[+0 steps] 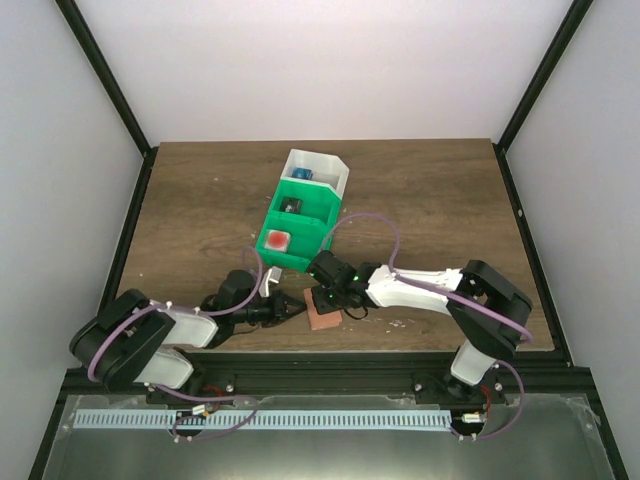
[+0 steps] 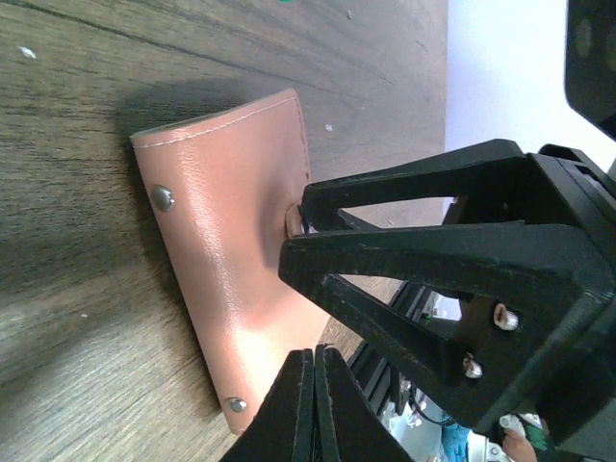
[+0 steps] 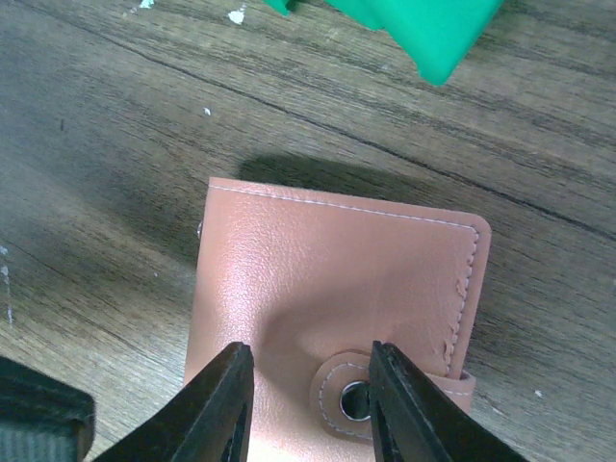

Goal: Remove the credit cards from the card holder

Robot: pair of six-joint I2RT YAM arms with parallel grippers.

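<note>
As the card holder [image 3: 327,279], closed beneath the right gripper's [image 3: 308,361] spread fingers, looks soft and light, the snap tab [image 3: 337,385] between them should be pinched; the left gripper's [image 2: 315,404] fingers are pressed together beside it.

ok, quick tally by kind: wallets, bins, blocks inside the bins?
card holder: 1
bins: 3
blocks in them: 3 (red block, black block, blue block)
Total: 7
</note>
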